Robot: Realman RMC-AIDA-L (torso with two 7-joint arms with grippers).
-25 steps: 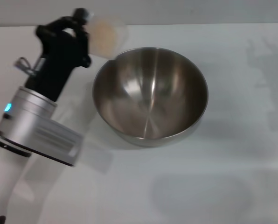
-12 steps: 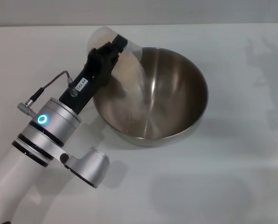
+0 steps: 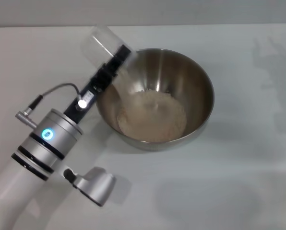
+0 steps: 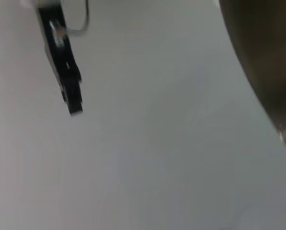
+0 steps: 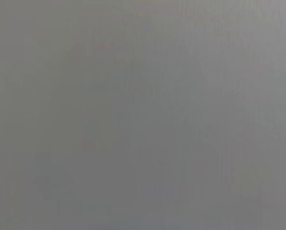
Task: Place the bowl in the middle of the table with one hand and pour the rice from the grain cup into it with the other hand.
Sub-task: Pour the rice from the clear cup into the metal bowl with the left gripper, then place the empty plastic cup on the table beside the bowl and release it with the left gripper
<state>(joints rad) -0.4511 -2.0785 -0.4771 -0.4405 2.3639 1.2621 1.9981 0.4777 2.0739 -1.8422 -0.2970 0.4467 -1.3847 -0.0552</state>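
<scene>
No readable text anywhere here, honestly. Nothing printed on the bowl (image 3: 155,98), the grain cup (image 3: 102,42) or the desk (image 3: 239,182). The only sign-like things are a small white label on the black left gripper and a small glowing blue ring light (image 3: 48,133) on the left arm's silver wrist, beside the bowl. The light has no letters or numbers.

Bowl (image 3: 155,98): brushed stainless steel, shiny grey inside, soft reflections along the wall. Rice (image 3: 152,117): matt off-white grains, loose granular heap in the bowl bottom. Grain cup (image 3: 102,42): clear, faintly frosted plastic, smooth. Table (image 3: 239,158): plain white, matt, smooth. Left gripper (image 3: 115,60): black, matt-looking plastic or metal, clamped on the cup. Arm behind it: satin silver metal with glossy white casing.
</scene>
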